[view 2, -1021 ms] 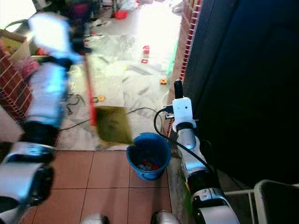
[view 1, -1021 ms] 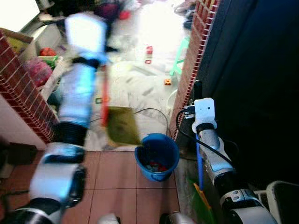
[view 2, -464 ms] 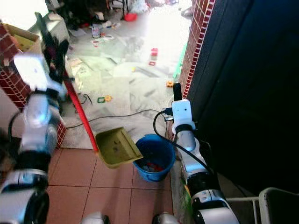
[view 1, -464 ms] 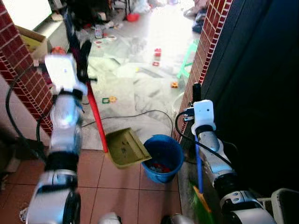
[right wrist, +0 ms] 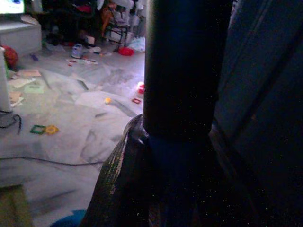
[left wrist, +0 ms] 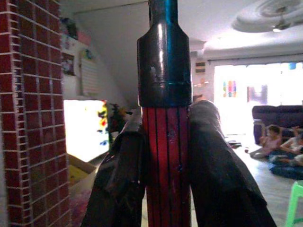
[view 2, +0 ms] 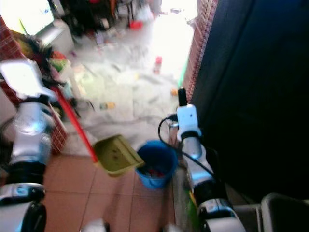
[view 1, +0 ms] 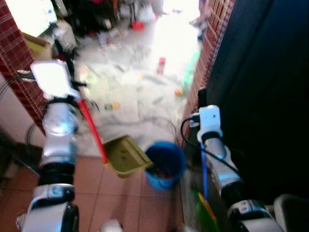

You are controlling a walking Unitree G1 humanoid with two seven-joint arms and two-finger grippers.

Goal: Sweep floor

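My left gripper (left wrist: 165, 120) is shut on the red handle (view 1: 92, 129) of an olive-green dustpan (view 1: 126, 154). The pan hangs above the floor, its lip against a blue bucket (view 1: 165, 164) that has bits of litter inside. At the right, beside a dark panel, my right gripper (view 1: 203, 95) is shut on the blue handle (view 1: 205, 169) of a broom. The broom's green and yellow bristles (view 1: 205, 209) are by my feet. In the right wrist view the fingers (right wrist: 123, 175) wrap the dark handle (right wrist: 184, 61).
A brick pillar (view 1: 19, 72) stands at the left and a brick wall edge (view 1: 212, 43) at the right. Small toys (view 1: 161, 60), a cable (view 1: 159, 118) and a green stool (view 1: 193, 63) lie on the pale floor beyond. People (left wrist: 272, 142) sit far off.
The left arm has brought the dustpan down from its raised, tipped position over the bucket to hang in the air beside it. The camera has shifted and the picture is blurred. The right arm holds still.
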